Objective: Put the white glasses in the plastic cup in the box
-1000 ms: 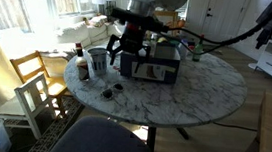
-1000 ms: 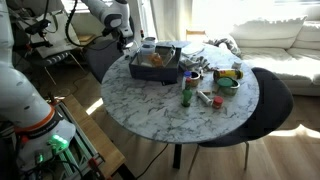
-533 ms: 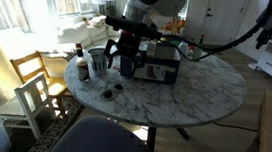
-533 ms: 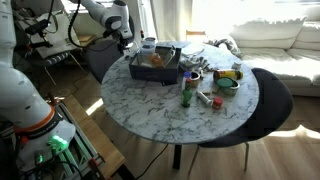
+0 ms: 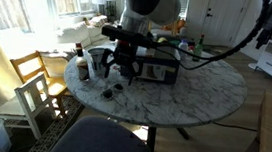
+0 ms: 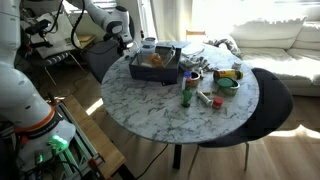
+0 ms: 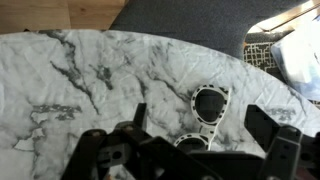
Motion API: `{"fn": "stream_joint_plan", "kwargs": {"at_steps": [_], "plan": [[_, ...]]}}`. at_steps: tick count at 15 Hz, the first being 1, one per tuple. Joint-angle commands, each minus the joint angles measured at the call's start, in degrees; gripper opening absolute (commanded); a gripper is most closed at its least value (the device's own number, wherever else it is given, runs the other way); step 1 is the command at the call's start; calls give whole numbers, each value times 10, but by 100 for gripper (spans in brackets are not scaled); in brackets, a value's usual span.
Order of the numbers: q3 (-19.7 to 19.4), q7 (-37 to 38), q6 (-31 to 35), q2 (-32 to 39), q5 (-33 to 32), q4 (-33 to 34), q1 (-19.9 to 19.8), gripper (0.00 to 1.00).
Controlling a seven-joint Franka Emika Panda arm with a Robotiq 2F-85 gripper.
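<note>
Wrist view has the glasses (image 7: 208, 105) lying between the two fingers of the hand (image 7: 200, 128), which is spread wide and holds nothing. What changed: a second ago the hand hung higher, by the box (image 5: 155, 66). Since then we've swung it out toward the desk (image 5: 188, 106) edge and lowered it. In an exterior view it now sits low, just above the glasses and near the cup (image 5: 97, 62). For the task, the approach looks about done and we're lined up for the pick, with nothing carried yet. The glasses lie flat on the desk, outside both cup and box. The cup stands upright on the desk beside the box, not in it. We judge what's left before the grasp is a short drop and a close. The rims are thin and flat on the marble, so a slip is the risk. Count: one pair of glasses, one cup, one box, one hand, plus one brown bottle (image 5: 77, 60) with a red cap next to the cup. The fingertips don't touch the desk.
</note>
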Motion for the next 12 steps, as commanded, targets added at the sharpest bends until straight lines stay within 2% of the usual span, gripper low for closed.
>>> {"fn": "stream_joint_plan", "kwargs": {"at_steps": [1, 4, 7, 12], "plan": [[-14, 33, 23, 36, -12, 23, 18, 100], [-10, 24, 32, 56, -15, 36, 19, 100], [-26, 38, 60, 69, -39, 43, 37, 100], [-36, 57, 106, 88, -43, 53, 48, 100]]}}
